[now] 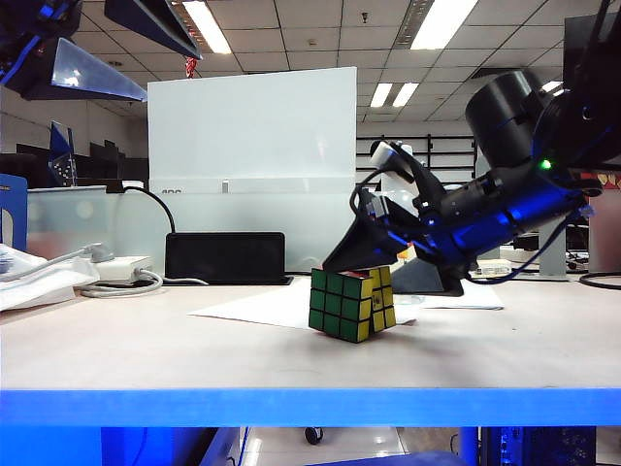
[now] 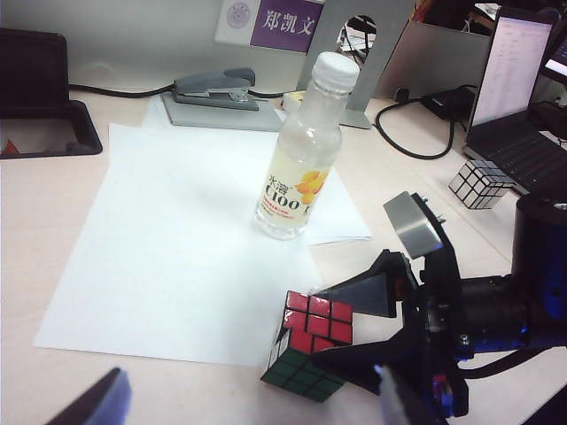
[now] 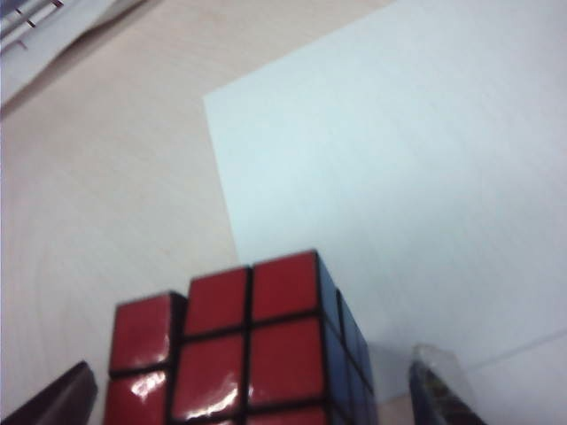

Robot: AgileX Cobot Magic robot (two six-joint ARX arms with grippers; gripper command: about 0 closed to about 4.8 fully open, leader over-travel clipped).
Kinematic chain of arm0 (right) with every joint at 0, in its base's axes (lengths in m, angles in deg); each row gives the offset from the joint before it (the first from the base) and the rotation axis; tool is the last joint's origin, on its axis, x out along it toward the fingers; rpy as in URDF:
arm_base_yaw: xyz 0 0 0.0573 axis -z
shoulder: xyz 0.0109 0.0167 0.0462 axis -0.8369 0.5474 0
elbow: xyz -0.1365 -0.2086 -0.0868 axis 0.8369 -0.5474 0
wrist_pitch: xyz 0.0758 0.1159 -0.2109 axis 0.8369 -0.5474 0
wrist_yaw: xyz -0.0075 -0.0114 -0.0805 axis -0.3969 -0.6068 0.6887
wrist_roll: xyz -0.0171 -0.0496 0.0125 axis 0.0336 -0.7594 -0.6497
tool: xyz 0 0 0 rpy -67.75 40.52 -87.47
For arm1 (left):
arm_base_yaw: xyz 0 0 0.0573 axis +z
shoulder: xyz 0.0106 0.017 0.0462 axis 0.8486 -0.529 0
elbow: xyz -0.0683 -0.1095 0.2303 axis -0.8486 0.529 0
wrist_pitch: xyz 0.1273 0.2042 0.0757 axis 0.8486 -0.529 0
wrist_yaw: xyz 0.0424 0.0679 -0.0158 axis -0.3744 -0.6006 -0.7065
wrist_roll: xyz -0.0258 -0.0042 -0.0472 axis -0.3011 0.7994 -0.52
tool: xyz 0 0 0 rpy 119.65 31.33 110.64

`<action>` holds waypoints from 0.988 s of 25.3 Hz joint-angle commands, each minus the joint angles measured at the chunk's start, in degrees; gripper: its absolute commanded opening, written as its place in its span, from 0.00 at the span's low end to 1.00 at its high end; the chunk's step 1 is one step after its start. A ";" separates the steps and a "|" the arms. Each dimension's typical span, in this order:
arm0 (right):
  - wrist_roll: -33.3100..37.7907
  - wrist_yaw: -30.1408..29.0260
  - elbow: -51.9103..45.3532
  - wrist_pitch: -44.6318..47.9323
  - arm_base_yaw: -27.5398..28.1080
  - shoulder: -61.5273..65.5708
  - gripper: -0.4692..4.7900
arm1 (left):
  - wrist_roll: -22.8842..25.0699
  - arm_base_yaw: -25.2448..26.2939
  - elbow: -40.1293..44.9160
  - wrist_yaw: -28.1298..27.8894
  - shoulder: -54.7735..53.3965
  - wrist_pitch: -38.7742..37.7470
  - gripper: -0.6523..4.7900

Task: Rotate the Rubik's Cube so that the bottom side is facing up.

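The Rubik's Cube (image 1: 342, 304) rests on the table at the edge of a white paper sheet (image 2: 177, 230), leaning a little. Its green face looks at the exterior camera, and its yellow face is to the right of that. The left wrist view has the Rubik's Cube (image 2: 307, 347) red side up. My right gripper (image 1: 364, 264) reaches down over it from the right. In the right wrist view the right gripper (image 3: 252, 403) is open, a finger on each side of the red face (image 3: 239, 345) with a gap both ways. My left gripper (image 1: 116, 49) hangs high at the left, open and empty.
A clear drink bottle (image 2: 301, 150) stands on the paper behind the cube. A grey stapler (image 2: 213, 86), a small silver cube (image 2: 478, 183) and a laptop (image 2: 518, 97) lie farther back. A black box (image 1: 225, 257) and cables (image 1: 121, 282) sit at the table's left.
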 commanded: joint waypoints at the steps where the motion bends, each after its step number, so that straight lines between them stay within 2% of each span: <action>1: 1.14 -1.16 1.18 0.83 0.02 -0.31 0.97 | 0.09 0.02 0.00 -0.20 0.07 0.31 0.80; 11: 2.84 -2.27 4.90 1.03 0.17 -3.28 0.95 | 0.28 0.02 0.02 -1.14 0.07 0.35 0.80; 13: 2.86 -2.54 5.49 0.87 0.20 -3.91 0.85 | 0.26 0.02 0.02 -1.25 0.04 0.42 0.80; 16: 2.84 -4.28 5.86 0.92 0.17 -4.90 0.56 | 0.26 0.02 0.02 -1.22 0.04 0.74 0.80; 18: 2.86 -5.77 5.86 0.87 0.17 -5.20 0.41 | 0.26 0.02 0.02 -1.22 0.00 1.03 0.80; 24: 2.86 -9.73 5.84 -0.33 0.17 -5.20 0.08 | 0.24 0.02 0.02 -1.20 -0.61 2.08 0.80; 25: 2.86 -10.45 5.84 -0.79 0.17 -5.20 0.07 | 0.20 0.02 0.02 -1.14 -0.79 2.05 0.80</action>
